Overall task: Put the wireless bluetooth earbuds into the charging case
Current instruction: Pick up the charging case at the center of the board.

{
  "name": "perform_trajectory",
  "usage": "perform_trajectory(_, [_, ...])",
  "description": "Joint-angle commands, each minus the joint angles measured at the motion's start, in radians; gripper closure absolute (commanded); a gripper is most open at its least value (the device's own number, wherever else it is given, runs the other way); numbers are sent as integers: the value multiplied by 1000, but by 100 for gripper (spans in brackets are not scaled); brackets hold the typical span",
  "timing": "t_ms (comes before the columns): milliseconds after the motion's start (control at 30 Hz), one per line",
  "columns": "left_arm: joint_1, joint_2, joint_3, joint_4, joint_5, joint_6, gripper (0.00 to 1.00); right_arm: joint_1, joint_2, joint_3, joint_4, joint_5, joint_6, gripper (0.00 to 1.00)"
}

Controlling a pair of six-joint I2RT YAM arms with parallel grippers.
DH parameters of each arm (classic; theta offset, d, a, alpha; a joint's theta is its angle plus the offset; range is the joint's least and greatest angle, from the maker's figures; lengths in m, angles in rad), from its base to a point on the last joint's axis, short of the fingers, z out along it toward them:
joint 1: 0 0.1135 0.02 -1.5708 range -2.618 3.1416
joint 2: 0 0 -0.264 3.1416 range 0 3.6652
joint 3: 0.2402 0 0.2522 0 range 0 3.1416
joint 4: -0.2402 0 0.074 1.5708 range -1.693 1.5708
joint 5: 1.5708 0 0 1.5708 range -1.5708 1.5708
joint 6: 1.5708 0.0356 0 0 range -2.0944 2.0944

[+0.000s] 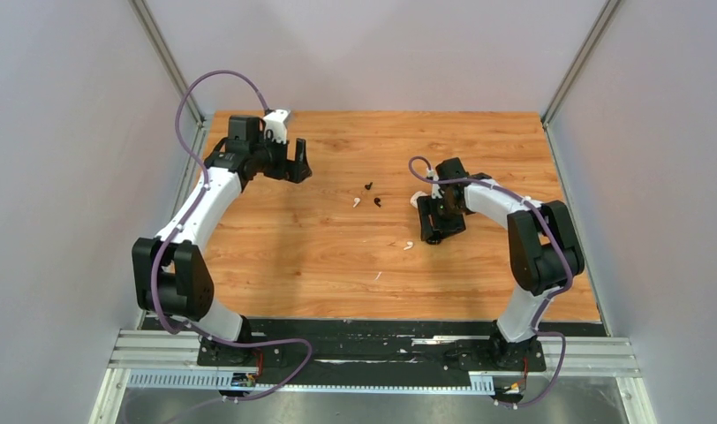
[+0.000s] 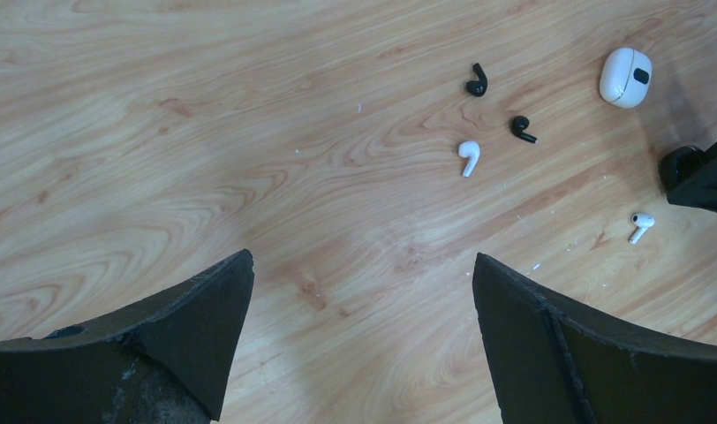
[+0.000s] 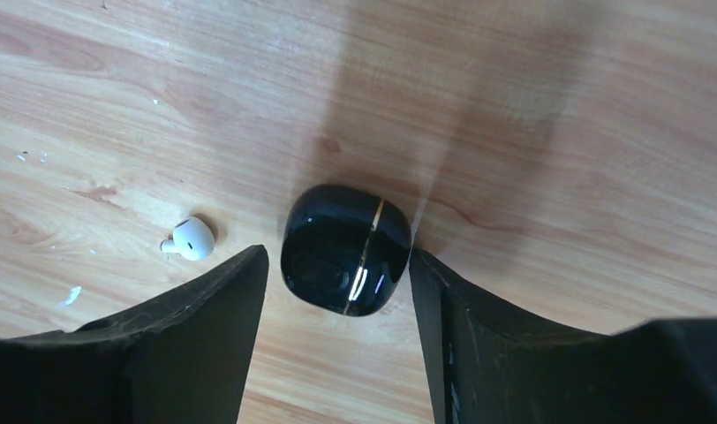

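Two black earbuds [image 2: 477, 81] [image 2: 521, 129] and a white earbud [image 2: 468, 156] lie together mid-table, also in the top view [image 1: 369, 186] [image 1: 377, 201] [image 1: 356, 202]. The other white earbud [image 3: 190, 238] lies just left of my right gripper, and shows from the left wrist [image 2: 639, 225] and from above [image 1: 408, 246]. A closed glossy black charging case [image 3: 346, 249] sits on the table between the fingers of my open right gripper [image 3: 337, 256] [image 1: 436, 228], close to the right finger. A closed white charging case [image 2: 625, 77] lies beyond. My left gripper [image 2: 362, 258] [image 1: 295, 168] is open and empty at the far left.
A tiny flat white fleck [image 1: 378, 276] lies on the wood toward the near edge. Grey walls with metal posts enclose the wooden tabletop [image 1: 284, 265] on three sides. My right gripper's black body [image 2: 699, 172] juts into the left wrist view at the right edge.
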Motion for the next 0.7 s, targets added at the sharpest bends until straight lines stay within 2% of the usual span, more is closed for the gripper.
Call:
perform_trajectory(0, [2,-71,-1,32,-16,41,0,34,12,-21,80,112,-69,39])
perform_trajectory(233, [2,-40,-1,48,3,57,0,34,41,7,105,157,-205,70])
perform_trajectory(333, [1,8,31,61,29,58,0,32,8,-1,124,149,-313,98])
perform_trajectory(467, [-10,54,74,101,79,84,2,23,-41,16,132,140,-565,100])
perform_trajectory(533, [-12,85,124,108,184,95,13,9,-61,28,163,101,-705,100])
perform_trajectory(567, [-13,108,145,115,304,108,18,-6,-80,37,189,66,-758,100])
perform_trajectory(667, [-43,153,235,140,459,120,19,-30,-163,52,291,-52,-893,100])
